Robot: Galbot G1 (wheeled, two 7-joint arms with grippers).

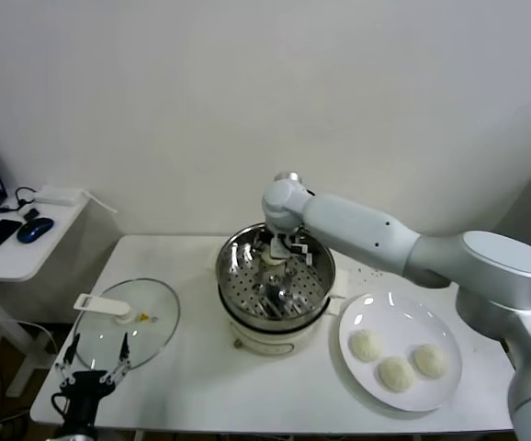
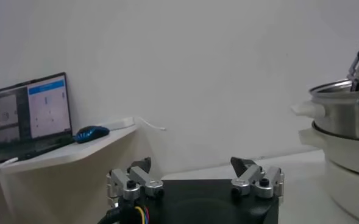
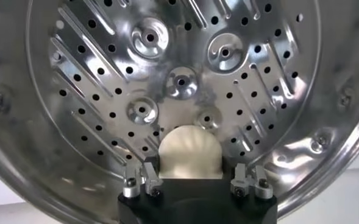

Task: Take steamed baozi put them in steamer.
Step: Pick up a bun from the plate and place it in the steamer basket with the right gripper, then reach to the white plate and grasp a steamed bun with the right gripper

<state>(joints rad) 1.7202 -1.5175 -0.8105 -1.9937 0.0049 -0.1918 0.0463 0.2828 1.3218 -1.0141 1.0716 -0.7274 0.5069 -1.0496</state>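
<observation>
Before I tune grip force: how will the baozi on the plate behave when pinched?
The baozi on the plate look soft and matte, so probably squashy and not slippery. Their domed tops may let them roll slightly, though they sit flat now.

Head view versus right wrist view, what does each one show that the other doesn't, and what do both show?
Only the head view shows the flat white plate with three off-white round buns, the round glass lid with its white handle, and the parked left gripper at the table's near left corner. Only the right wrist view shows the fourth bun clearly between the right gripper fingers. Both show the shiny perforated steel steamer with the right gripper inside.
</observation>
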